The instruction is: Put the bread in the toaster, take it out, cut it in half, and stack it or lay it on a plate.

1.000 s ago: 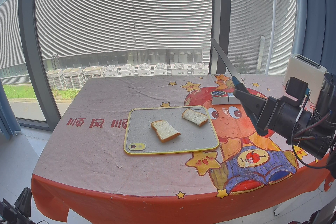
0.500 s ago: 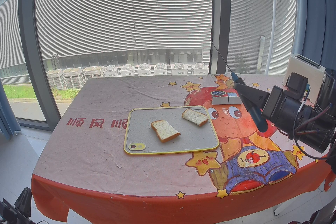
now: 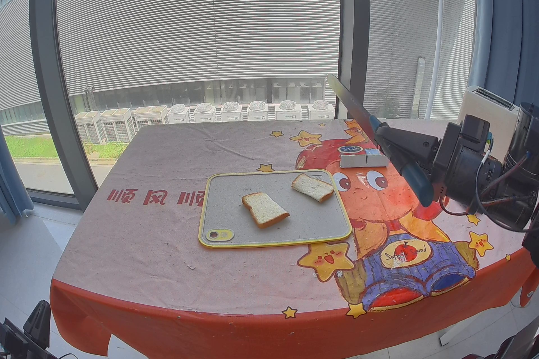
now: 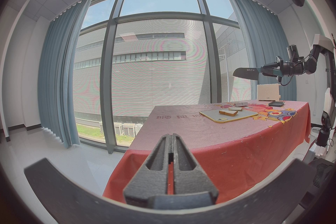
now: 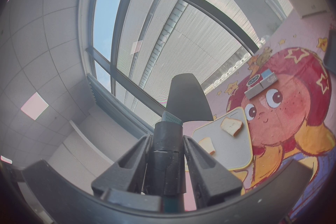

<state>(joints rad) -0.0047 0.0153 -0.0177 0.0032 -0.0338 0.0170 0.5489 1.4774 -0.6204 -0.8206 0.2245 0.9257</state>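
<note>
With your right claw [image 5: 167,144] clamped on the knife [image 3: 352,103] in mid-air, you needed to lower it flat, blade turned away from the cut bread [image 3: 265,208].

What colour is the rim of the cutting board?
Yellow. The cutting board rim shows best in the head view.

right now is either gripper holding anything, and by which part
The right gripper holds the knife by its blue handle, with the blade angled upward. The left gripper is shut on nothing.
</note>
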